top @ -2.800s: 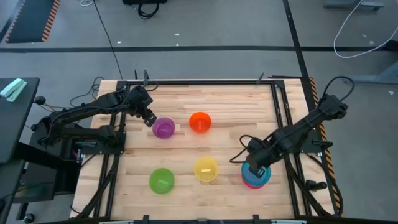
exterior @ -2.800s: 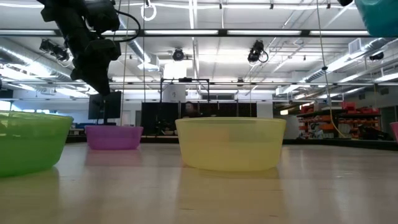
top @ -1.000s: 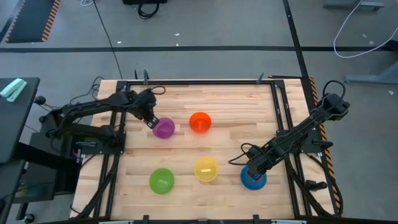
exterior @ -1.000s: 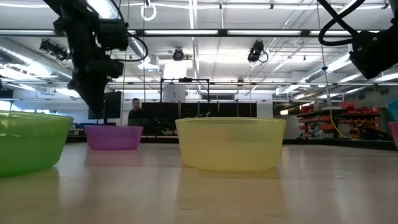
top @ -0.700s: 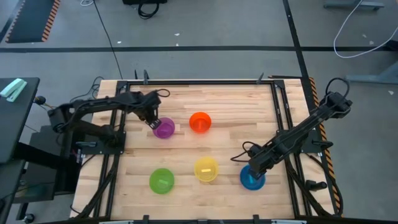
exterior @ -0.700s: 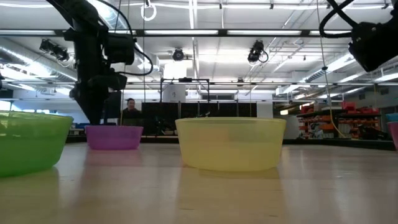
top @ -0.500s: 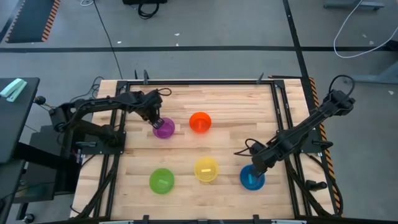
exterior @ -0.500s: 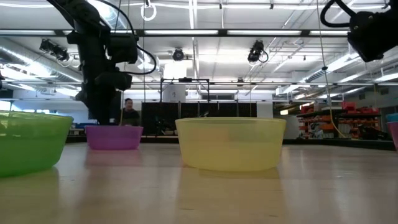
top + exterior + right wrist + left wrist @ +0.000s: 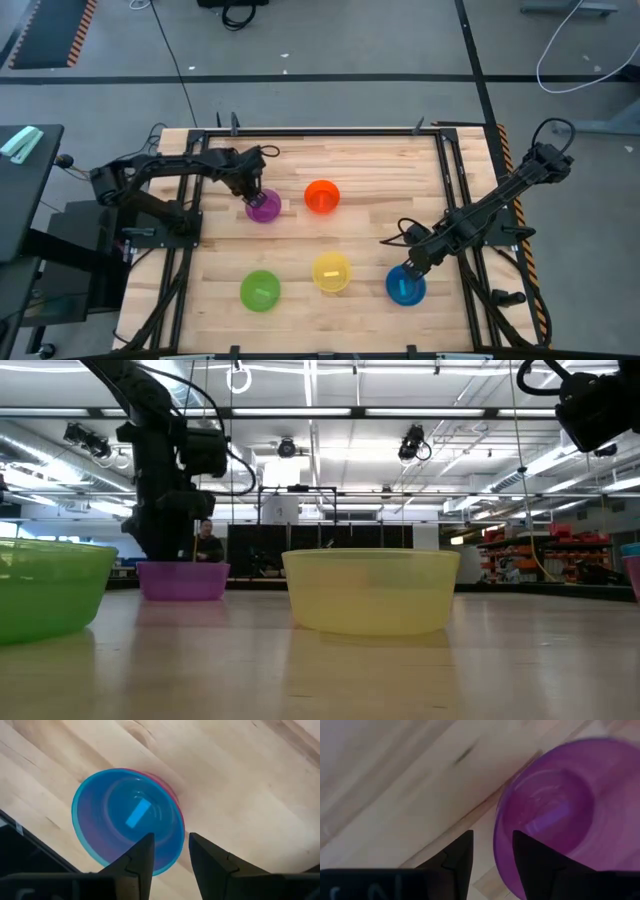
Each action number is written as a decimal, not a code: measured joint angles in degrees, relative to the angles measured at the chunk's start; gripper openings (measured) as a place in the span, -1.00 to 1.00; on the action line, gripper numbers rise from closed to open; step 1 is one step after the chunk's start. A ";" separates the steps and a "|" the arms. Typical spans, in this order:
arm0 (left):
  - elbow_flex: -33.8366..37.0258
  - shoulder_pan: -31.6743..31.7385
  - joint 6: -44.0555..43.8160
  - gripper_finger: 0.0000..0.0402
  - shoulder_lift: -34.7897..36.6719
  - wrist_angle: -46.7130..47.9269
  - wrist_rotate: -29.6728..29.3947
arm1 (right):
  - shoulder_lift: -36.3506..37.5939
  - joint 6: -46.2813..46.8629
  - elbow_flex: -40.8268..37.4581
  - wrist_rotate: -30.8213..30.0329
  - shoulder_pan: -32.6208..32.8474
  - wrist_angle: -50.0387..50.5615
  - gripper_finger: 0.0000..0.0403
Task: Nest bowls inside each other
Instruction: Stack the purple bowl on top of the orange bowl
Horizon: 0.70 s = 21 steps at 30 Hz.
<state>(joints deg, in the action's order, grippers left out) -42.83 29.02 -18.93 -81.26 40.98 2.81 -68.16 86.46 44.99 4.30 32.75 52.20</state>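
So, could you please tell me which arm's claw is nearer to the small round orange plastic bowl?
Left. The left claw is at the purple bowl, just beside the orange bowl; the right claw is farther off, over the blue bowl.

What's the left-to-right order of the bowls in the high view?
Green bowl → purple bowl, with the left gripper at its rim → orange bowl → yellow bowl → blue bowl, nested in a pink-red bowl, right gripper just above it.

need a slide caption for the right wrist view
Right hand open above a round blue plastic bowl nested in a pink-red plastic bowl on the wooden table.
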 joint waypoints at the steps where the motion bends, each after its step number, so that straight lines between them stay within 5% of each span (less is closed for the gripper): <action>1: 0.00 0.00 -0.01 -0.27 -0.88 -0.10 0.05 | 0.00 -0.02 0.00 -0.03 0.00 0.03 -0.35; 12: 0.00 0.00 -3.43 -0.43 -6.82 -3.94 3.08 | -0.02 -1.11 0.00 -1.34 -0.02 0.03 -0.35; 21: 0.00 0.00 -6.00 -0.87 -6.90 -6.67 3.12 | -0.02 -1.60 0.00 -2.59 -0.02 0.03 -0.36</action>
<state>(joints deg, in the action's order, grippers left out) -42.83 29.02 -24.93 -88.16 34.32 5.93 -68.18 84.86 44.99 1.71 32.73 52.23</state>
